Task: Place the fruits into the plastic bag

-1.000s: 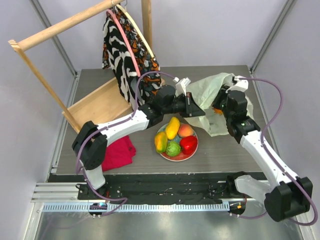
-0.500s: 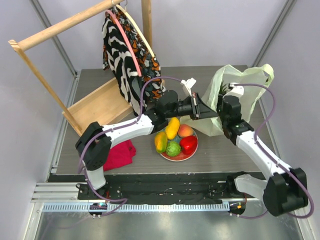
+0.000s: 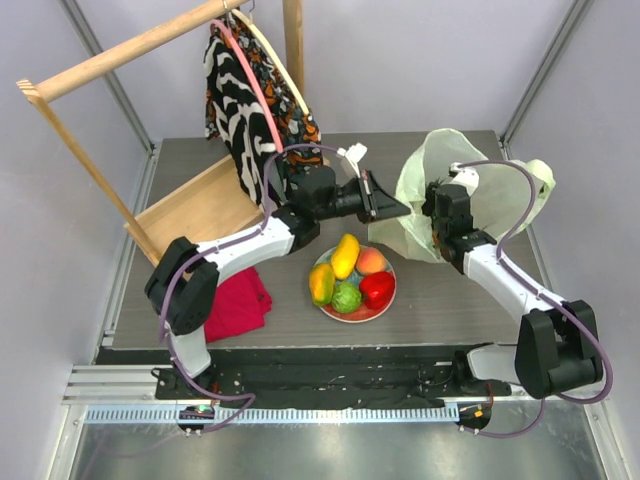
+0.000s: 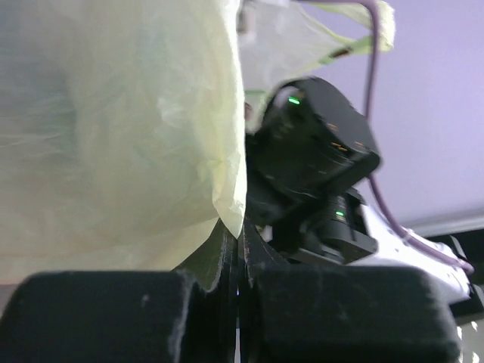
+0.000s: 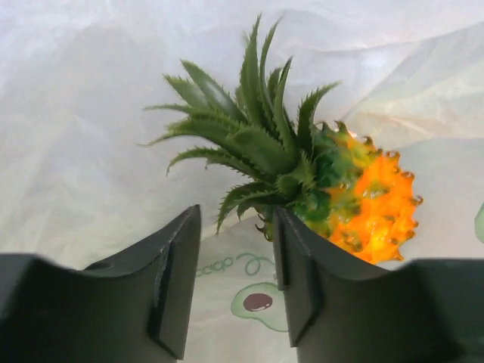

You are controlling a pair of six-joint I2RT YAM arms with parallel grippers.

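The pale yellow-green plastic bag [image 3: 490,195] stands puffed open at the right back of the table. My left gripper [image 3: 387,207] is shut on its near edge [image 4: 227,189], holding the mouth up. My right gripper [image 3: 437,203] reaches inside the bag with its jaws open [image 5: 236,227]. Just past its right finger lies the orange pineapple [image 5: 374,208] with its green crown, on the bag's inner wall [image 5: 91,113]. On the red plate [image 3: 384,310] lie two yellow mangoes [image 3: 345,255], a peach [image 3: 372,261], a red pepper [image 3: 377,289] and a green round fruit [image 3: 346,298].
A wooden clothes rack [image 3: 120,55] with a black-and-white patterned garment [image 3: 250,110] stands at the back left over a wooden tray [image 3: 195,210]. A red folded cloth [image 3: 238,305] lies front left. My right arm's wrist [image 4: 314,151] sits close before the left camera.
My right gripper has opened and let go of the pineapple inside the bag. The left gripper has lifted the bag's edge a little, and the bag has billowed up and wider.
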